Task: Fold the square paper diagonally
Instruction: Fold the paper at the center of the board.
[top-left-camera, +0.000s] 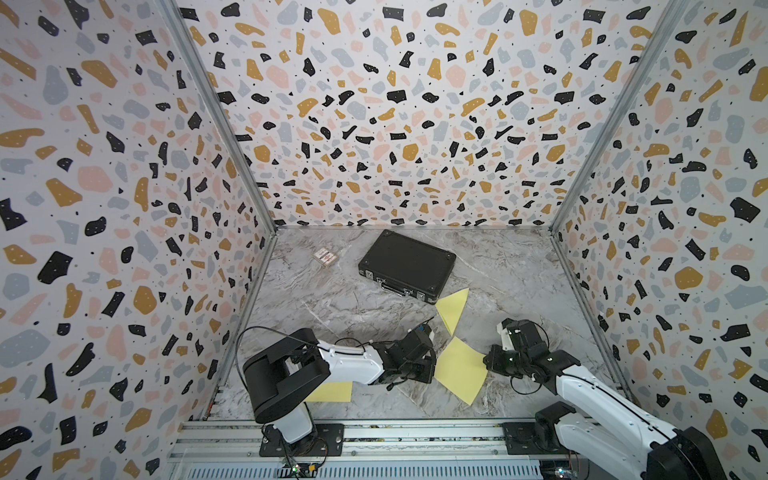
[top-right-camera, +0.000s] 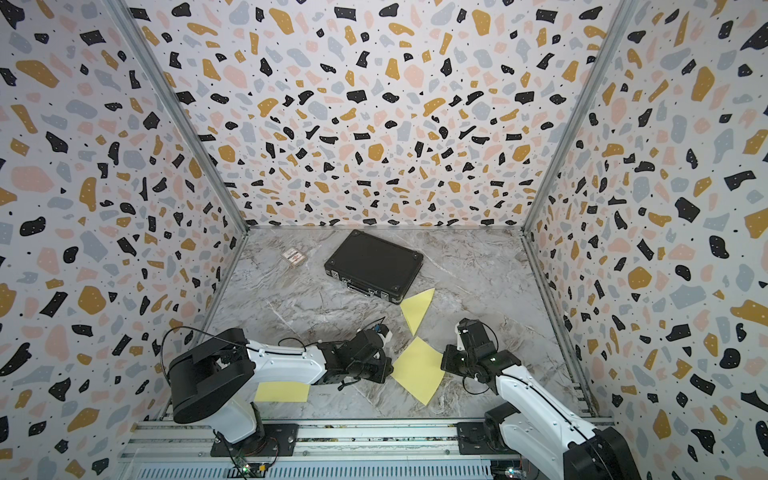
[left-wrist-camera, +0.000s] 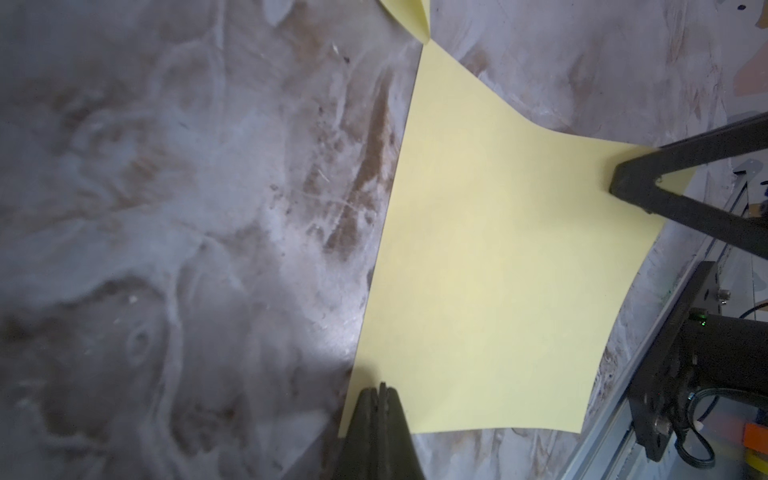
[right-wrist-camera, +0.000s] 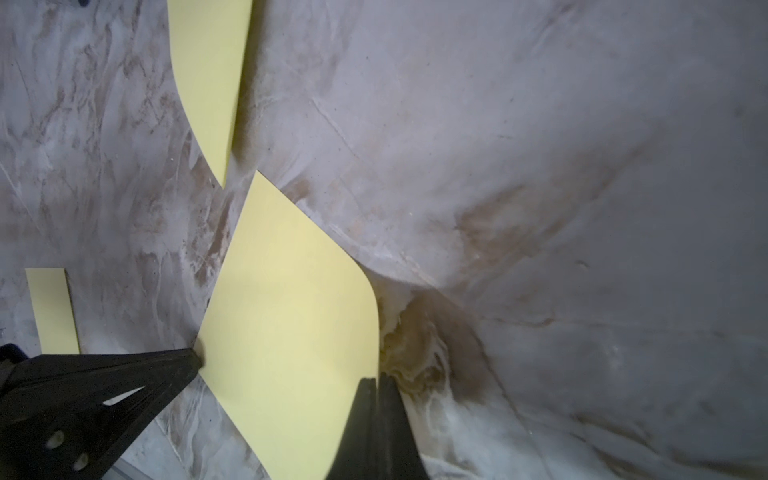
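Your left tool (left-wrist-camera: 382, 388) has its jaws pressed together with only a thin slit between them. Its tips sit on one corner of the square paper (top-left-camera: 459, 370), and that corner is hidden under them, so you cannot tell whether the sheet is actually caught. Your right tool (right-wrist-camera: 376, 380) is also pressed together, at the opposite corner. There the sheet's edge curls up into the tips, so it reads as pinching the paper. In both top views the wrists cover the tips of both tools. The paper lies as a yellow diamond between them, near the front of the worktop (top-left-camera: 332, 299), mostly flat. The left arm (top-left-camera: 353, 363) reaches low and nearly level from its base on the front rail towards the paper. The right arm (top-left-camera: 590, 395) comes in from the near corner, its elbow cut off by the frame, with the wrist bent towards the sheet. Just beyond the paper's far corner lies a folded yellow triangle (top-left-camera: 453, 309), close to it but apart and cut off in the left wrist view. Another yellow sheet (top-left-camera: 330, 392) is half hidden under the left arm. Further back are a closed black case (top-left-camera: 407, 264) and a small box (top-left-camera: 325, 256), its print too small to read.
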